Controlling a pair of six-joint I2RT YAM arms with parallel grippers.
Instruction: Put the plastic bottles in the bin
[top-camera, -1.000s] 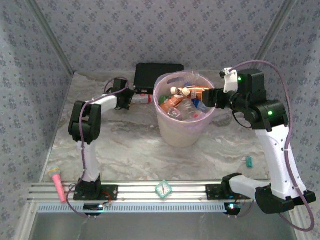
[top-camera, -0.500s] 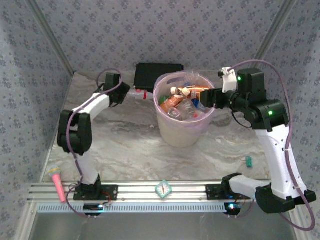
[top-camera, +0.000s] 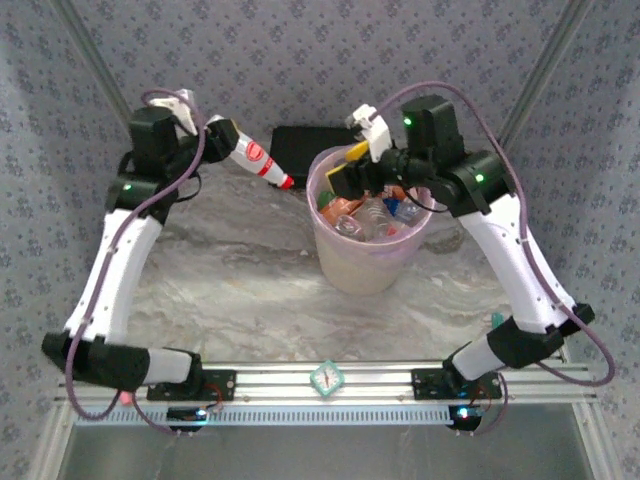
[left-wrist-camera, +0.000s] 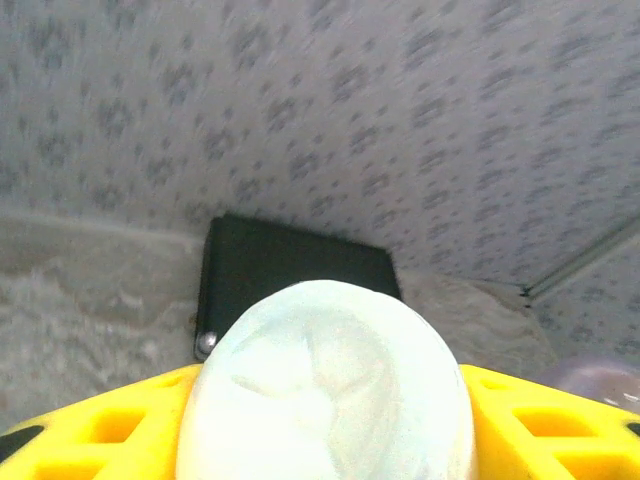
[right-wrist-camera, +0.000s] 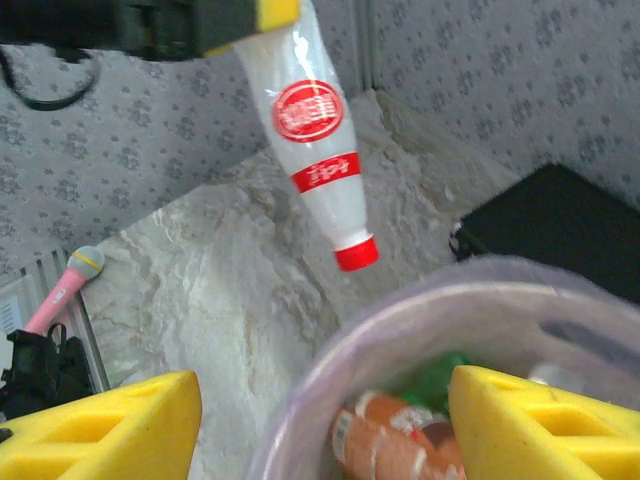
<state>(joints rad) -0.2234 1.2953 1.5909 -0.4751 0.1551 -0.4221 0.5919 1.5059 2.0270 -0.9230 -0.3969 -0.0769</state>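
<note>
above the marbled table (top-camera: 250, 290), left tool (top-camera: 222, 134) clasps a tapered white bottle (top-camera: 254, 157); right tool (top-camera: 348, 168) gapes.

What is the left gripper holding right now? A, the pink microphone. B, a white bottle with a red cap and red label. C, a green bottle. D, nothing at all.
B: the left gripper is clamped on the base of a white bottle, red-capped and red-labelled, held in the air with its cap end tilted down toward the bin.
</note>
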